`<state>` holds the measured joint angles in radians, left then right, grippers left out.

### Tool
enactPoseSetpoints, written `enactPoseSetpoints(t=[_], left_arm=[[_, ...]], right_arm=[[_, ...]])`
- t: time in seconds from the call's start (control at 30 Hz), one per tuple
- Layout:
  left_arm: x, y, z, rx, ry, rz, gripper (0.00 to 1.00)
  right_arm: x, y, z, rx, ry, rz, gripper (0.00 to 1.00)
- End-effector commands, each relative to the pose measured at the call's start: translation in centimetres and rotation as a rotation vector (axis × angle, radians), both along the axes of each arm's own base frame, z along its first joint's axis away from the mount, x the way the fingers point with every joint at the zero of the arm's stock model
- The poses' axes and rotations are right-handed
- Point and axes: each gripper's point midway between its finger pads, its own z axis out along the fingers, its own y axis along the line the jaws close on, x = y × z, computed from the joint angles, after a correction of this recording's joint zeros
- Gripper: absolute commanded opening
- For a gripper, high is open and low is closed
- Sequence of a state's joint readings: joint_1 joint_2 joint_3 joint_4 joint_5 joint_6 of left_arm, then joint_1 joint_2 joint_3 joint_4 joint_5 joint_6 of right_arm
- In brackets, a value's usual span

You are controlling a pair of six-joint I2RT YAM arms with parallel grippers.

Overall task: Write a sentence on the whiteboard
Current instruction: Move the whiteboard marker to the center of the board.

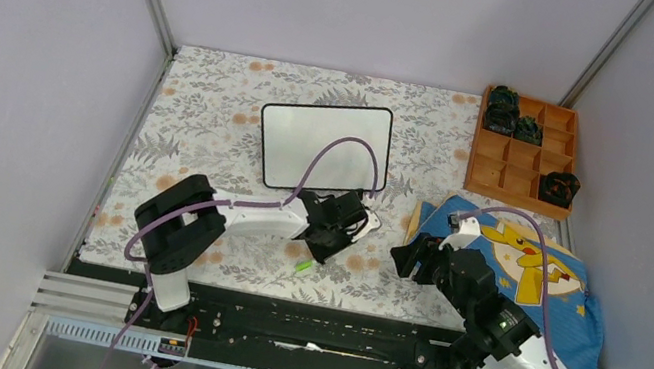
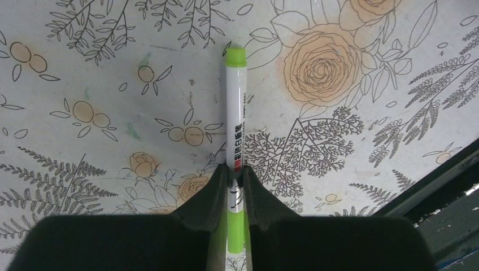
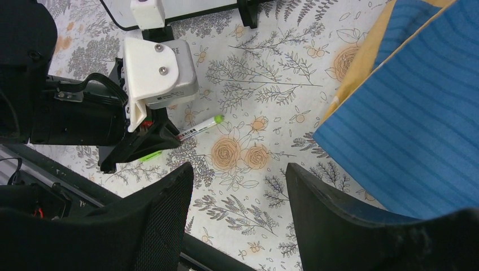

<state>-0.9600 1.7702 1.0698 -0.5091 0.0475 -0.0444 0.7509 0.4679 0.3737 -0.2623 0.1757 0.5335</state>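
**Your left gripper (image 2: 235,176) clamped a green-and-white marker (image 2: 236,118) low over the floral table cover (image 1: 212,124), near the table's front edge.**

The jaws pinched the marker's barrel close to one green end, and the other green end pointed away from the wrist. Whether it touched the cover could not be told. Just beyond that gripper sat the whiteboard (image 1: 291,133), its face blank, toward the back middle of the cover, with a purple cable (image 1: 351,140) arching across it. To the right, your right gripper (image 3: 240,175) hovered over the cover with its fingers apart and nothing between them, beside a blue cloth (image 1: 584,316) printed with a yellow cartoon figure. At the far right rear sat a wooden compartment tray (image 1: 516,182) with dark objects in several cells.
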Motion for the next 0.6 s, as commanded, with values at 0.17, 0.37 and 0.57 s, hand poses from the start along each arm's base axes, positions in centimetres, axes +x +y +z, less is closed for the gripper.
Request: enactPoseSetpoints(t=[0.17,0.37,0.57], left_arm=[[0.0,0.4,-1.1,0.048,-0.017,-0.015,0.34],[1.0,0.1,0.4,0.020,-0.074,0.035,0.46],[3.0,1.5,4.4,-0.042,-0.195,0.194,0.67]], right_arm=[[0.2,-0.2,0.6,0.011,-0.009,-0.029,0.68],[0.2,-0.1,0.8,0.011,-0.009,-0.024,0.67],[0.3,0.1,1.1,0.011,-0.017,-0.012,0.68]])
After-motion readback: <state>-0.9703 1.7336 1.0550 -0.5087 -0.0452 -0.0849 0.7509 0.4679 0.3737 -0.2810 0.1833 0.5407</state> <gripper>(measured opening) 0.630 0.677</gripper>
